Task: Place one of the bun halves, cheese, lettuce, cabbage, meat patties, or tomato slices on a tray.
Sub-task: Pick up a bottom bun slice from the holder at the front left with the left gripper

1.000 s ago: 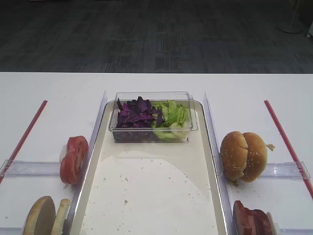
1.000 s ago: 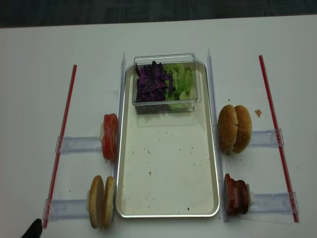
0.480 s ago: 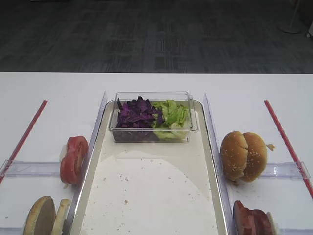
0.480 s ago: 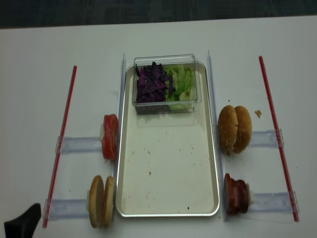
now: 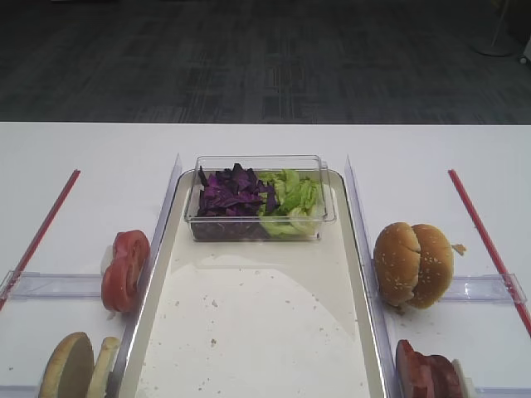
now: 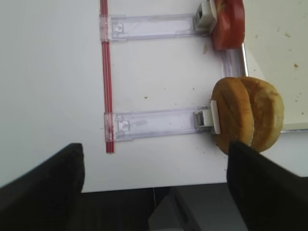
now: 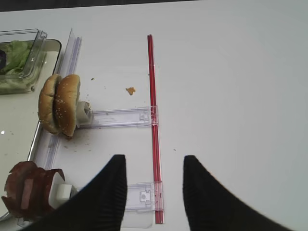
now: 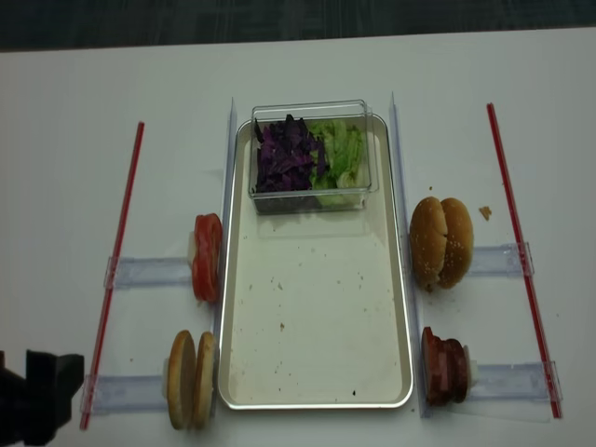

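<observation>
overhead: four bun halves (image 8: 192, 379), one tray (image 8: 317, 345)

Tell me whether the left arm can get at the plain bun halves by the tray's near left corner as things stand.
Probably yes. The left gripper is open and sits just short of the bun halves, which stand on edge beside the tray with a red rod and a clear plastic rail between.
</observation>
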`<move>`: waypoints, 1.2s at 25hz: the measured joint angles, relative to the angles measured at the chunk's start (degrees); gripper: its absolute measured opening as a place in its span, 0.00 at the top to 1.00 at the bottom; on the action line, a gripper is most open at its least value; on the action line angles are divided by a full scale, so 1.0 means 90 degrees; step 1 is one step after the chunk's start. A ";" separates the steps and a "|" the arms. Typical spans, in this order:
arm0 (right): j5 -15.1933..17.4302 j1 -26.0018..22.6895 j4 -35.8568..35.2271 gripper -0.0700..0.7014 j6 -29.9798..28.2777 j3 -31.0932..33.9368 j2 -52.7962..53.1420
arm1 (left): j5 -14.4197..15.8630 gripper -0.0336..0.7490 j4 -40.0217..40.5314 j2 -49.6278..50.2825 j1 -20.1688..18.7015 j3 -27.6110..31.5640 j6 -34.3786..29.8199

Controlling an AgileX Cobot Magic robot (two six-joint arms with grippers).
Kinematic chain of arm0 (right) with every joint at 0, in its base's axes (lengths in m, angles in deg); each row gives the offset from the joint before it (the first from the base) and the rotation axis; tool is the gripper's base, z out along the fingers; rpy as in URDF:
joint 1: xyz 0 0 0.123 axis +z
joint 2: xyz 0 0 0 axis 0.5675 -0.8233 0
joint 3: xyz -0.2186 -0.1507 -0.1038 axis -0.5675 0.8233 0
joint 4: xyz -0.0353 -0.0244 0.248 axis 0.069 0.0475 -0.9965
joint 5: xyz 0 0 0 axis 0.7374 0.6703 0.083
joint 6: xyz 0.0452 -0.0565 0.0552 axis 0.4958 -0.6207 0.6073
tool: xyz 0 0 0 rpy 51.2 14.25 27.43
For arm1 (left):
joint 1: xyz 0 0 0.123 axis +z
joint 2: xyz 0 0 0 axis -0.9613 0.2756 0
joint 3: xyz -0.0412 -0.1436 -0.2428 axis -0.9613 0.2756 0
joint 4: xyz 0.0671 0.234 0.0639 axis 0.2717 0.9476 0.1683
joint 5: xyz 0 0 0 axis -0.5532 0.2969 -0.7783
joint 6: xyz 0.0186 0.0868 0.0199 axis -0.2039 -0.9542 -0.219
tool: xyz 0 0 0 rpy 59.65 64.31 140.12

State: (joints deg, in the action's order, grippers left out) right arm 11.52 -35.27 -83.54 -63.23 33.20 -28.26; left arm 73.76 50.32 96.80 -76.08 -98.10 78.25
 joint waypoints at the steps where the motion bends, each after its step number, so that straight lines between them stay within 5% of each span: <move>1: 0.0000 0.0000 0.0000 0.50 0.0000 0.0000 0.0000 | 0.0051 0.25 -0.0001 0.0198 0.0000 -0.0076 -0.0001; 16: 0.0000 0.0000 0.0000 0.50 0.0012 0.0000 0.0000 | 0.0261 0.25 0.0204 0.2294 0.0000 -0.0909 0.0179; 30: 0.0000 0.0000 0.0000 0.50 0.0012 0.0000 0.0000 | 0.0240 0.25 0.0161 0.2563 0.0000 -0.0909 0.0315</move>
State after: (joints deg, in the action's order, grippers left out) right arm 11.52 -35.27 -83.54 -63.13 33.20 -28.26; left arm 75.92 51.77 119.87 -76.08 -106.28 81.08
